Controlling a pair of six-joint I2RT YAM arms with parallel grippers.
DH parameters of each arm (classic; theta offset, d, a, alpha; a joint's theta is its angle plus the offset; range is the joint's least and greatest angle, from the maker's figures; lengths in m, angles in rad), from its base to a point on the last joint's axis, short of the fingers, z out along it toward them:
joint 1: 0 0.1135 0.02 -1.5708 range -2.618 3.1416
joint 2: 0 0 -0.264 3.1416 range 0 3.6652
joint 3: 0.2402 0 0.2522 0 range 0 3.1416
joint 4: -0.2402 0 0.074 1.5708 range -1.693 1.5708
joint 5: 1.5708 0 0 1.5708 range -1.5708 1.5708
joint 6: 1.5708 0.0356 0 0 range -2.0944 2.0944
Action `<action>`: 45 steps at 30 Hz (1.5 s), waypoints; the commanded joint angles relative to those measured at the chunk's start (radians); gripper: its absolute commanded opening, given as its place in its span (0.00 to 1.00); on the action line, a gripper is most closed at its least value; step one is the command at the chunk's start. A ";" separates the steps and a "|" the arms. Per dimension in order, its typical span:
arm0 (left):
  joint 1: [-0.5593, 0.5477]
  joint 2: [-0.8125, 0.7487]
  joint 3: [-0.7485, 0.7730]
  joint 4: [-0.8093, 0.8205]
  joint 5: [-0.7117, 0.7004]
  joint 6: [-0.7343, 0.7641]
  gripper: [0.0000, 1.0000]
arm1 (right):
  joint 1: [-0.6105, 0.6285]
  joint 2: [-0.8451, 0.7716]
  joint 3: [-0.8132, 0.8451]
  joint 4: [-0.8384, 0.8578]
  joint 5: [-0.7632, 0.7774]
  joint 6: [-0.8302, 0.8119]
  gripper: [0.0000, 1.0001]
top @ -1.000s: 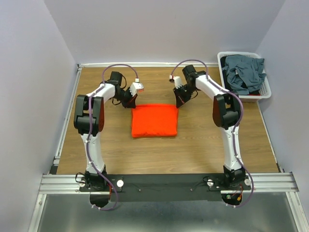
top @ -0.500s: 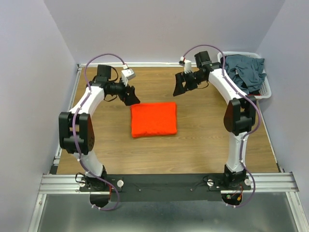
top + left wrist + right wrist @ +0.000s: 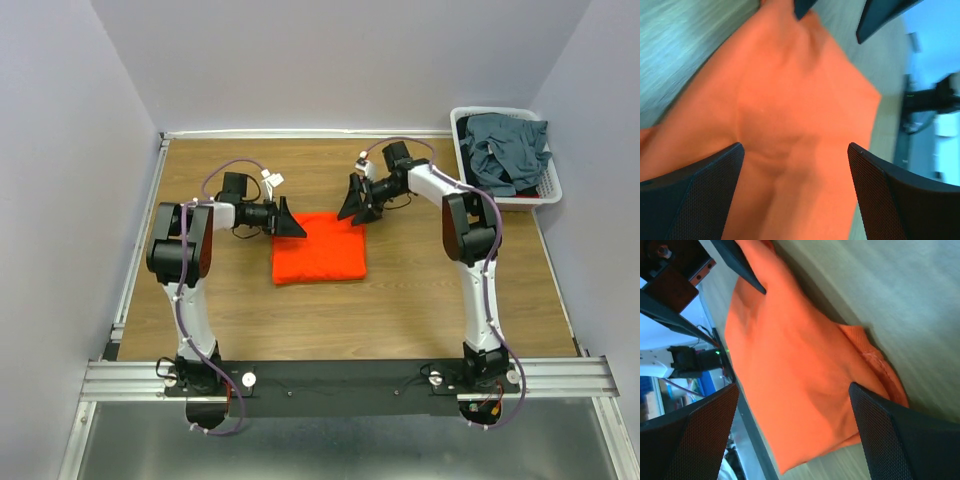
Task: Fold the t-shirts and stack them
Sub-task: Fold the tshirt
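The orange-red t-shirt (image 3: 318, 250) lies folded into a flat square on the wooden table. My left gripper (image 3: 296, 228) is open and low over its far left corner, with the cloth (image 3: 790, 100) showing between the spread fingers (image 3: 700, 190) and nothing pinched. At the far right corner my right gripper (image 3: 351, 206) is open as well, hovering over the shirt (image 3: 790, 340) near its doubled hem. Each wrist view shows the other gripper's fingertips at the top. The dark blue-grey t-shirts (image 3: 505, 150) are bunched in the basket.
The white slatted basket (image 3: 490, 109) stands at the table's far right corner against the wall. Bare wooden tabletop (image 3: 330, 320) surrounds the folded shirt. Grey walls close in the left, back and right sides.
Both grippers went from shut to open. They pulled up and away from the shirt's far corners, then came back down low over those corners. The shirt stayed put.
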 commanded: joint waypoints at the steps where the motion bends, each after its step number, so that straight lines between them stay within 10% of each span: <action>1: 0.026 0.102 0.023 0.125 -0.016 -0.109 0.95 | -0.052 0.098 0.081 0.044 0.081 0.016 1.00; 10: 0.046 0.065 0.195 0.124 0.023 -0.172 0.95 | -0.112 0.054 0.227 0.044 -0.015 0.072 1.00; 23: -0.096 -0.215 -0.122 0.156 0.113 -0.330 0.95 | 0.063 -0.270 -0.340 0.464 -0.186 0.583 1.00; 36: -0.047 0.048 -0.194 0.069 -0.014 -0.188 0.95 | -0.025 -0.051 -0.490 0.466 -0.137 0.476 1.00; 45: -0.090 -0.243 -0.250 -0.019 0.081 -0.096 0.95 | -0.012 -0.262 -0.497 0.446 -0.219 0.439 1.00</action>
